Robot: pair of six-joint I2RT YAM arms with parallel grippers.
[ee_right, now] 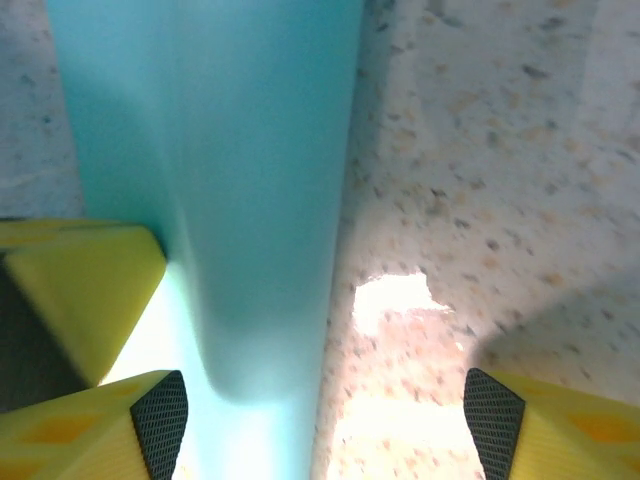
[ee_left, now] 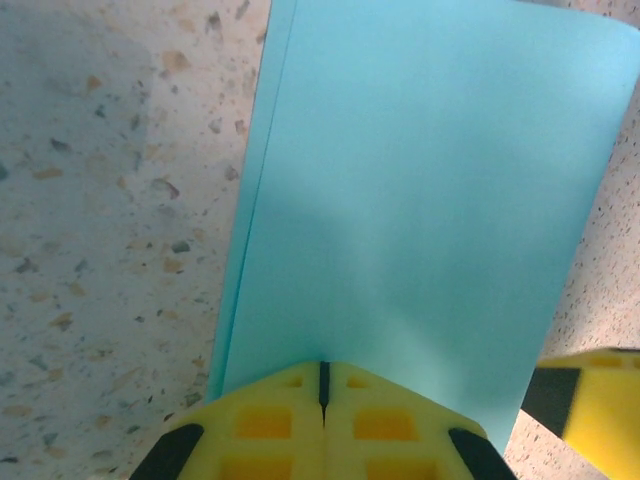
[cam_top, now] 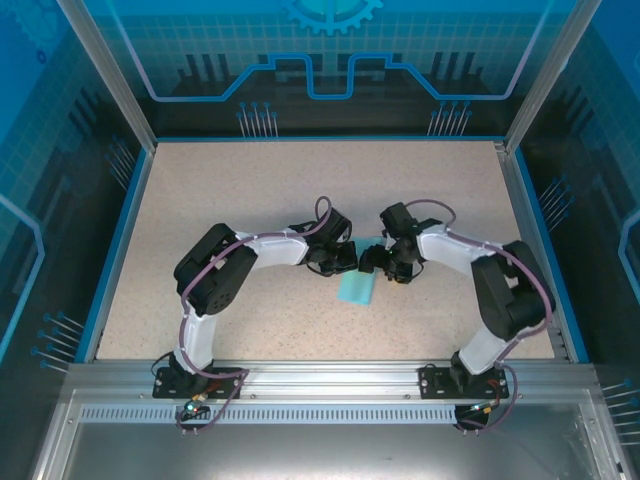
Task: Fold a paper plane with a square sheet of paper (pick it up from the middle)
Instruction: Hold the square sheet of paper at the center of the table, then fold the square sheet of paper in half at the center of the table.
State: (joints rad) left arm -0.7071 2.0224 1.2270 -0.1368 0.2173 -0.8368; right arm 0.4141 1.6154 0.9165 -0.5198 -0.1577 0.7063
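Left wrist view: left gripper (ee_left: 322, 378) at bottom centre, yellow fingers (ee_left: 265, 420) pressed together with no gap, at the middle of the sheet of paper (ee_left: 420, 200). The finger bases are cut off by the bottom edge. A second yellow finger, belonging to the right gripper (ee_right: 325, 410), pokes in at lower right, mostly cropped. The paper's long axis runs from the bottom up and leans slightly right. Its far end is cut off by the top edge. A doubled layer shows along its left side, so it is folded.

Right wrist view: jaws wide apart, one finger at lower left and one at lower right, nothing clamped between them. The paper lies beside the lower-left finger and runs up to the upper left. It is blurry and cropped at top and bottom. The yellow block at mid left is a left-gripper finger. There is a glare patch on the speckled table (ee_right: 520, 150).

Top view: left gripper (cam_top: 347, 263) and right gripper (cam_top: 371, 262) meet mid-frame, fingertips too small to make out. The paper (cam_top: 357, 289) lies on the table (cam_top: 250, 190) between and below them. Its upper end shows in the gap between the grippers. Its long axis points at the lower frame edge, tilted slightly left.
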